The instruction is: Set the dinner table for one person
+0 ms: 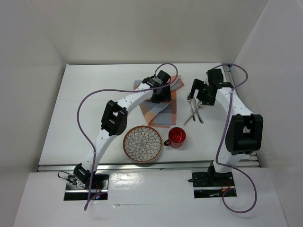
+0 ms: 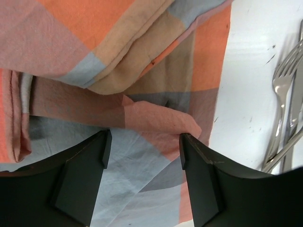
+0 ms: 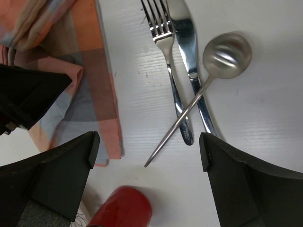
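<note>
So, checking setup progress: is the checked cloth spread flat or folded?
Folded and bunched: the checked cloth shows stacked layers and rolled edges beneath the left tool, not one flat sheet.

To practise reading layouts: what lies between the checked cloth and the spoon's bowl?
A fork and a knife, side by side on the white table; the right wrist view shows it.

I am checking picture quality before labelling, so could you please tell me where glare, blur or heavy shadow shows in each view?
Top external: even, soft light, only faint shadows. Left wrist: checked cloth sharp, the near jaws dark with little detail. Right wrist: glare on the spoon, red cup at the bottom edge blurred.
</note>
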Controlling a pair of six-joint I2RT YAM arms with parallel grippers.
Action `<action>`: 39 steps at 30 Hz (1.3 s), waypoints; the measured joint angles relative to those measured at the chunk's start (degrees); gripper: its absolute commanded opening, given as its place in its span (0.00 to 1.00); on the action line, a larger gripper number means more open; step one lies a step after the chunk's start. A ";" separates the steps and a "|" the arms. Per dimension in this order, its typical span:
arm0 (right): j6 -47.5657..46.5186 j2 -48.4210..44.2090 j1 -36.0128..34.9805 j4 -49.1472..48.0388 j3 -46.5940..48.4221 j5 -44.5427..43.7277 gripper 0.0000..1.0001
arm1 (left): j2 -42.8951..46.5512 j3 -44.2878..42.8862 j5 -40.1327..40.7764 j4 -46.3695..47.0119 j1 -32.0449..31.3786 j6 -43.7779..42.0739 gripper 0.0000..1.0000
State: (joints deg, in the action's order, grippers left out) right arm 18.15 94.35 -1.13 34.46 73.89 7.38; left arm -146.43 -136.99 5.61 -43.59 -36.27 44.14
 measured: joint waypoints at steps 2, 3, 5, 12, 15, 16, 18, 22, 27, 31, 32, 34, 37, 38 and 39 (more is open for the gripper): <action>-0.15 0.04 0.00 -0.33 0.00 1.11 1.00 | 0.00 0.00 0.00 0.37 0.04 1.01 0.75; -0.28 0.04 0.00 -0.33 0.00 1.49 1.00 | 0.00 0.00 -0.02 0.39 0.09 1.29 0.75; -0.59 0.07 0.00 -0.33 0.00 1.86 1.00 | 0.02 0.20 0.02 0.87 0.11 1.90 0.77; -4.20 1.18 -1.44 -1.86 0.94 7.06 0.83 | 1.64 4.33 -0.04 3.08 0.50 4.39 0.77; -6.62 4.59 -4.87 -2.86 4.15 8.26 0.72 | 6.03 9.31 -0.24 3.45 0.85 4.26 0.74; -7.58 6.14 -6.19 -3.61 5.31 8.61 0.71 | 8.00 10.95 -0.33 3.34 1.11 4.24 0.74; -8.92 9.44 -8.46 -5.05 7.23 9.09 0.69 | 11.41 12.20 -0.35 3.02 2.01 4.17 0.71; -11.30 16.09 -11.65 -6.40 10.80 9.60 0.71 | 17.84 12.55 -0.24 2.23 5.55 4.04 0.71; -14.51 23.98 -14.88 -7.23 15.96 7.87 0.75 | 28.63 19.41 0.52 1.36 12.81 3.63 0.71; -16.57 29.00 -17.44 -7.45 21.14 5.25 0.72 | 34.10 23.93 1.51 0.15 16.76 2.25 0.73; -17.05 29.94 -18.10 -7.39 22.14 4.33 0.68 | 34.97 24.96 1.60 0.15 17.00 2.12 0.73; -18.14 31.23 -19.06 -7.30 23.37 3.28 0.62 | 36.20 26.64 1.60 -0.26 16.96 1.49 0.73; -19.47 32.61 -20.28 -7.04 24.94 1.73 0.46 | 36.72 28.06 1.55 -1.11 16.96 0.90 0.73; -19.69 32.68 -20.65 -6.93 24.98 1.31 0.41 | 36.72 28.33 1.53 -1.11 16.98 0.83 0.73; -19.85 32.68 -20.90 -6.69 24.98 0.94 0.35 | 36.72 28.57 1.53 -1.22 17.07 0.81 0.73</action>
State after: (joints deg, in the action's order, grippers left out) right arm -1.69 127.02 -22.02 27.77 98.87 8.32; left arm -109.71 -108.42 7.14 -44.82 -19.20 44.95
